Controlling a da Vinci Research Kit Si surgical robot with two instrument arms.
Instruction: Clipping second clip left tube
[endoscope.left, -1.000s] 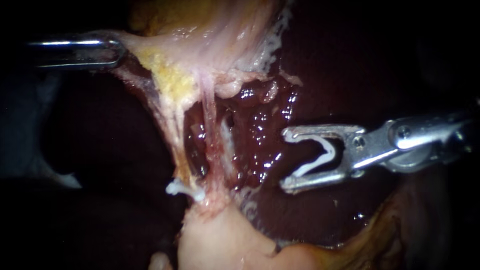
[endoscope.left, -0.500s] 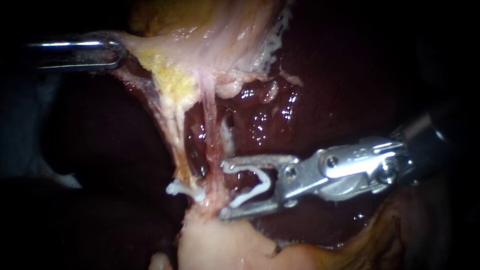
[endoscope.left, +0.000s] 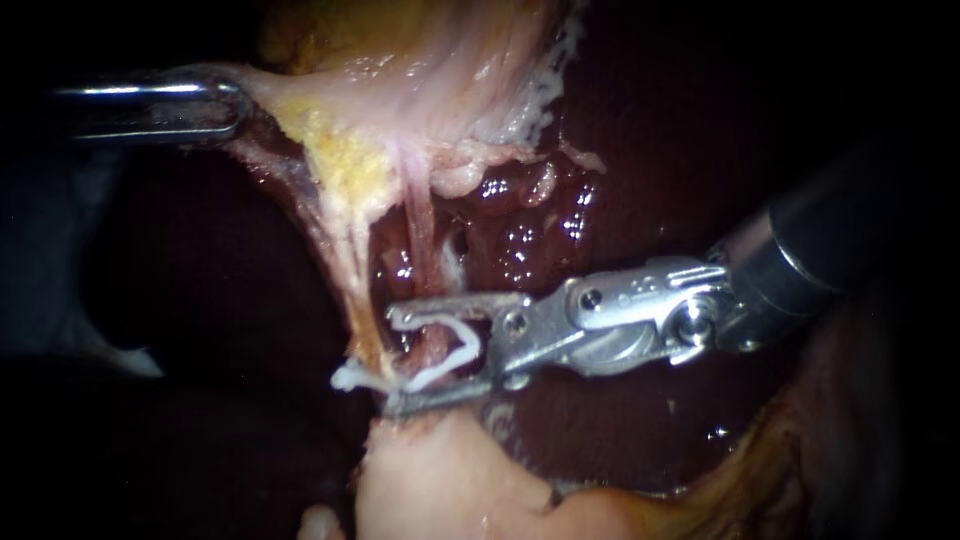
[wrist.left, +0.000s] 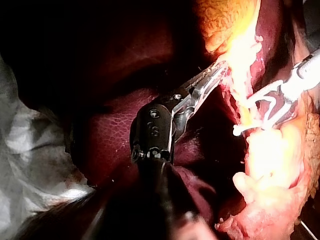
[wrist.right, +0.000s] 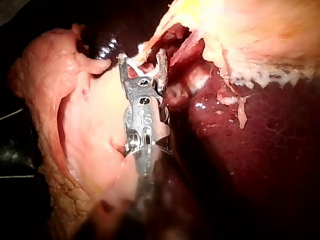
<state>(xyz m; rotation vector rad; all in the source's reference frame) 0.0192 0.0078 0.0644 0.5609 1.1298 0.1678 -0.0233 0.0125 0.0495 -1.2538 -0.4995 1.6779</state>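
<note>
Here, the thin pink tube (endoscope.left: 420, 250) runs taut from the pale yellow-pink tissue (endoscope.left: 400, 80) above it down to a pale smooth lump (endoscope.left: 430, 470) below it. The glistening dark red liver (endoscope.left: 560, 240) lies behind it.

My right instrument (endoscope.left: 392, 357), a silver shaft ending in two long flat steel jaws, comes in from the right of the tube. Its jaws stand wide apart. One crosses in front of the tube higher up and the other crosses near the tube's foot, so the tube's lower stretch lies in the gap between them. Seated in that gap is a white V-shaped plastic clip (endoscope.left: 472, 340). Each of its legs lies along the inside of one jaw, so the jaws hold it from both sides while it gapes unclosed. Its legs reach just past the tube to the left. Whether the clip touches the tube I cannot tell.

Just left of the tube's foot sits a small white clip (endoscope.left: 348, 378), closed. It lies at the base of a pale yellowish strand (endoscope.left: 345, 260) that runs alongside the tube. Which of the two it grips is not clear. The right instrument's lower jaw tip lies close beside it.

My left instrument (endoscope.left: 235, 100) is well up and left of the tube. Its slim jaws are pressed together on the edge of the pale yellow-pink tissue, which is stretched out toward them. The left wrist view shows the same pinch, with the clip-bearing jaws ahead of and beside it.
</note>
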